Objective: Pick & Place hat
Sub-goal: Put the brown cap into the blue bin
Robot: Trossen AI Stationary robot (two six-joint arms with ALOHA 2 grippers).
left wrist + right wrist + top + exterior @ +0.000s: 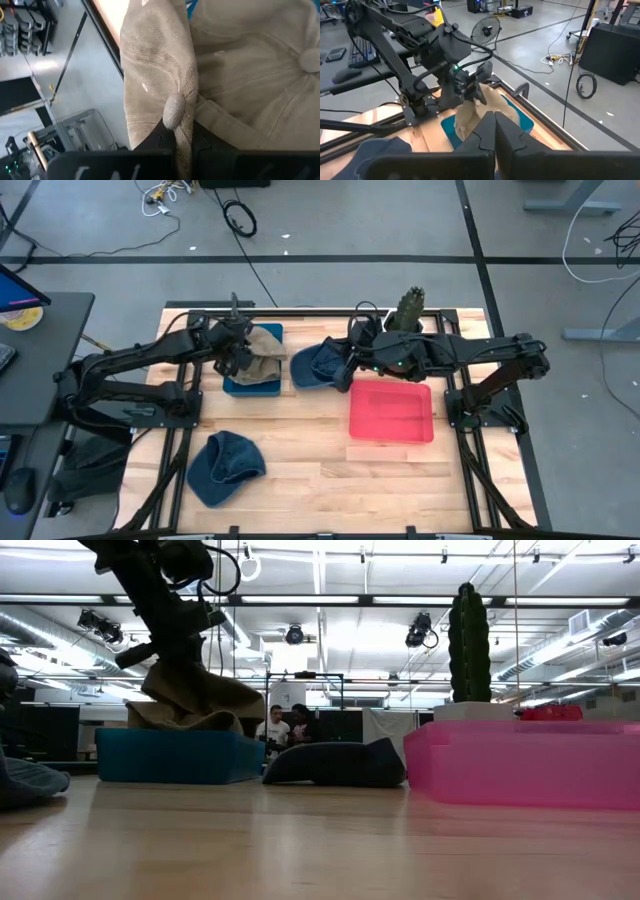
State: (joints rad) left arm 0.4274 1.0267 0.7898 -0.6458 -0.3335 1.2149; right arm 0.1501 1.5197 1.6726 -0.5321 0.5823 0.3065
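Note:
A tan hat [264, 346] hangs over a blue tray [252, 385] at the far left of the table, with my left gripper [238, 358] shut on it. In the low view the hat [195, 695] droops from the gripper and its lower edge reaches down into the tray [180, 757]. A dark blue hat [316, 365] lies on the table in the middle, brim down. My right gripper [495, 131] is shut and holds nothing; it hovers high beside that hat [343, 372]. A second blue hat [225, 465] lies near the front left. My left gripper pinches a thin bit of the tan hat's cloth [176, 107] between its two fingers. The fingers slant downward onto it. The hat hangs slack below the fingers, its lower part [185, 720] down in the blue tray.
A pink tray [390, 412] sits right of centre, under my right arm. A cactus [408, 310] stands at the far edge behind it. People [285, 730] sit in the room beyond the table. Bare wood lies along the table's near side.

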